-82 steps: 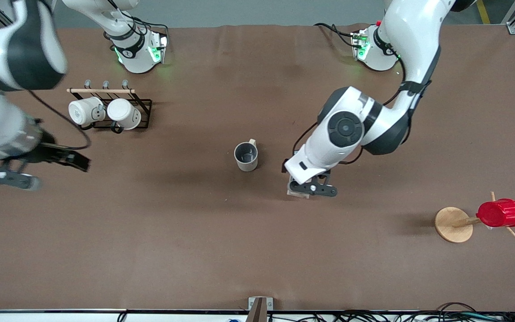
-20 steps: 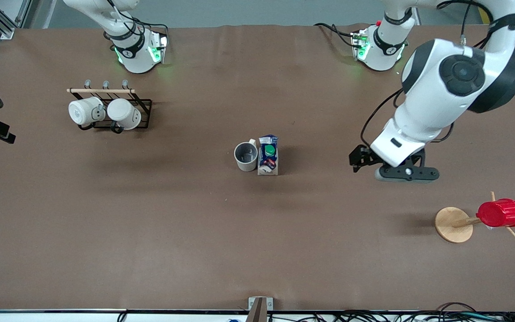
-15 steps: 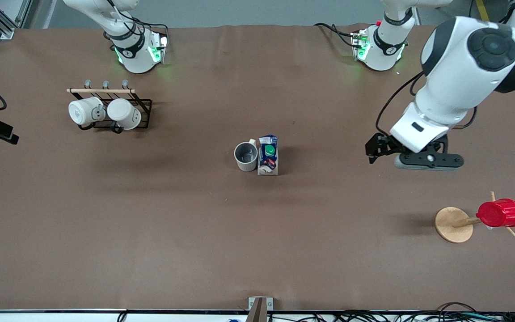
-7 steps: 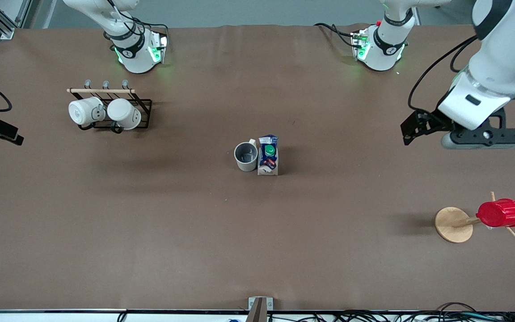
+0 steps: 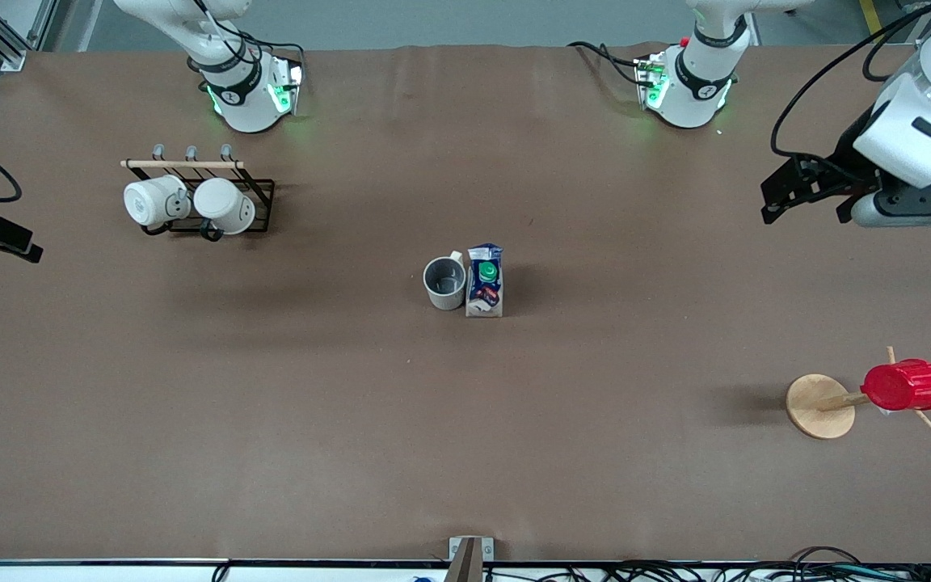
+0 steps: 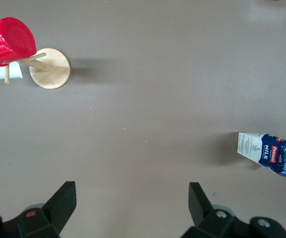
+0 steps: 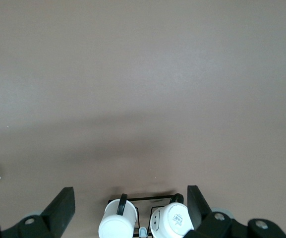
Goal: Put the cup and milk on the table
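Front view: the cup (image 5: 444, 283) and milk carton (image 5: 485, 280) are standing touching mid-table (image 5: 352, 420).

Left wrist view: the left gripper (image 6: 132, 207) is hanging spread, empty, the carton half cut off.

Right wrist view: the right gripper (image 7: 131, 207) is gaping empty over the table near the mug rack.

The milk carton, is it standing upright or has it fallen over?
Upright: in the front view the milk carton shows its green cap and gable top above its base, standing on the table beside the cup.

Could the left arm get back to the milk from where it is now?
Probably yes. The left gripper hangs open over bare table toward the left arm's end, and nothing stands between it and the milk. The cup sits close against the milk's side toward the right arm, so only that side is crowded.
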